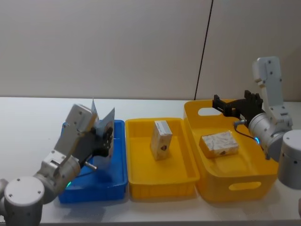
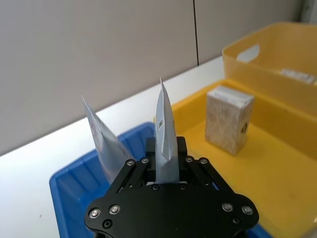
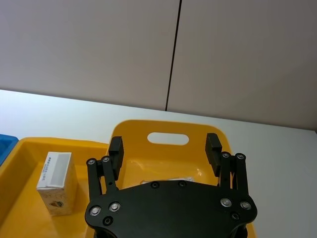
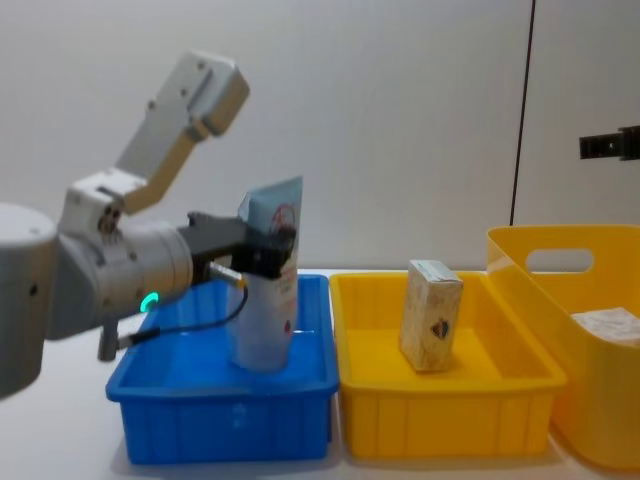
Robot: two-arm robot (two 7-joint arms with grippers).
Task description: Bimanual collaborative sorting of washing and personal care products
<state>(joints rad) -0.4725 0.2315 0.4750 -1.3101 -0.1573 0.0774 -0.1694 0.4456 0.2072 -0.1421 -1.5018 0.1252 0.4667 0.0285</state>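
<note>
Chest view.
A: The left gripper (image 4: pixel 270 252) is pinching a squeeze tube (image 2: pixel 165 124) above mid-body. Its fingers are closed flat onto it, with the crimped end up and the lower end down inside the blue tray (image 4: pixel 220 395). I cannot tell whether it is touching the tray floor.
B: The left wrist view is showing a second tube (image 2: pixel 101 139) just beside the held one, leaning away from it. Right side?
A: The right gripper (image 3: pixel 166 148) is hovering wide open and empty above the tall yellow basket (image 1: pixel 235 181), where a carton (image 1: pixel 219 143) is lying flat. A second carton (image 1: pixel 161 140) is standing upright in the yellow tray (image 1: pixel 162 186).
B: Handling, as I am judging it: the tubes are looking light, soft and slick-skinned. Squeezing hard is risking a bulge or a slip, so I am favouring a hold across the flat faces near the middle. The cartons are looking light and stiff but crushable, so I am favouring the broad sides.
</note>
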